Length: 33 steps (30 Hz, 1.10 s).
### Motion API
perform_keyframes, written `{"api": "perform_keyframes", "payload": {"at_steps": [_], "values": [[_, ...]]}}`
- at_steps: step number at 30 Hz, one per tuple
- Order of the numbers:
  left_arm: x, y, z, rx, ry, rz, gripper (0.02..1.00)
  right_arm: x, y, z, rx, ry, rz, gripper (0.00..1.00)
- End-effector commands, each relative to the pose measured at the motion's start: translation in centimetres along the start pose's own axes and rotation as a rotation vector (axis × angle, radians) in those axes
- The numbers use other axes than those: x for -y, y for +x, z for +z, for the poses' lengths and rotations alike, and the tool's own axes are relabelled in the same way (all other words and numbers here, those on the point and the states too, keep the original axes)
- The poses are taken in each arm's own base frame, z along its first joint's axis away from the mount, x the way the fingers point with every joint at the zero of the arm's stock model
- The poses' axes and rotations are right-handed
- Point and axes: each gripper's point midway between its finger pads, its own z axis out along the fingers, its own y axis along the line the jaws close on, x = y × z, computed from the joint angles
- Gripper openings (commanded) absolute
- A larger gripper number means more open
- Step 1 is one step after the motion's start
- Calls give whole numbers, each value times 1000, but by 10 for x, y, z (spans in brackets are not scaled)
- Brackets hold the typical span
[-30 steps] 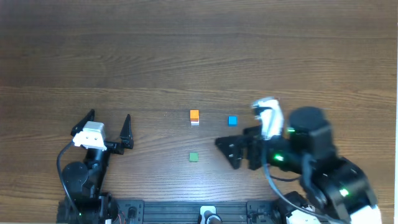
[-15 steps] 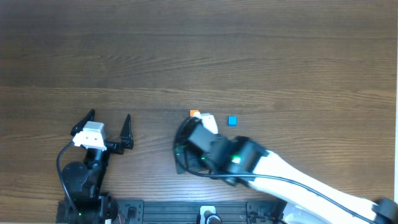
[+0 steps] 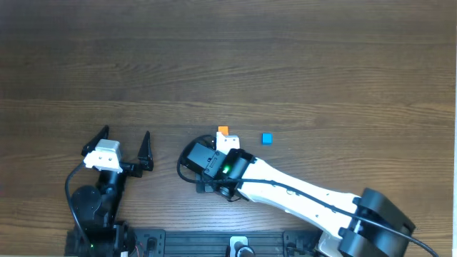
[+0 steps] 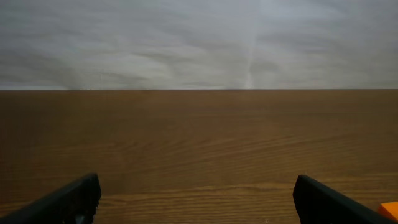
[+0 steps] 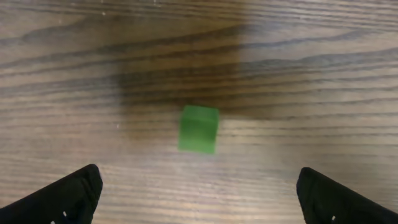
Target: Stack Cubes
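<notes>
A green cube (image 5: 199,129) lies on the wooden table (image 3: 285,64), a little ahead of my right gripper (image 5: 199,175), which hangs above it, open, its fingers wide to either side. In the top view the right arm reaches across the middle, and its gripper (image 3: 194,171) covers the green cube. An orange cube (image 3: 223,130) peeks out just behind that wrist, and a blue cube (image 3: 266,138) sits to its right. My left gripper (image 3: 123,143) stands open at the left with nothing between its fingers. The orange cube (image 4: 390,209) shows at the edge of its view.
Bare wood stretches across the far half of the table and between the two arms. The right arm's white link (image 3: 300,196) slants across the near right part of the table. A pale wall (image 4: 199,37) lies beyond the far edge.
The right arm swung from the right side leftwards across the middle and now hangs over the green cube, hiding it from above. The left arm has not moved.
</notes>
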Motion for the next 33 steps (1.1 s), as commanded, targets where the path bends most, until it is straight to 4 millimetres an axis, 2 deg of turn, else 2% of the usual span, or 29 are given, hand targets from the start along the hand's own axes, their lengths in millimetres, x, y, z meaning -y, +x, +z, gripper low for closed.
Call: {"api": "perform_keyframes", "payload": {"at_steps": [1, 6, 13, 23, 28, 33], "values": [[2, 1, 0, 1, 13, 15, 1000, -9, -3, 10, 31, 12, 0, 993], [2, 1, 0, 1, 13, 15, 1000, -6, -4, 28, 33, 56, -3, 993], [2, 1, 0, 1, 13, 15, 998, 3, -12, 41, 52, 96, 15, 993], [2, 1, 0, 1, 13, 15, 1000, 14, -7, 64, 22, 68, 50, 991], [2, 1, 0, 1, 13, 15, 1000, 15, -1, 66, 0, 61, 49, 989], [2, 1, 0, 1, 13, 15, 1000, 13, 1, 66, -10, 53, 49, 925]]}}
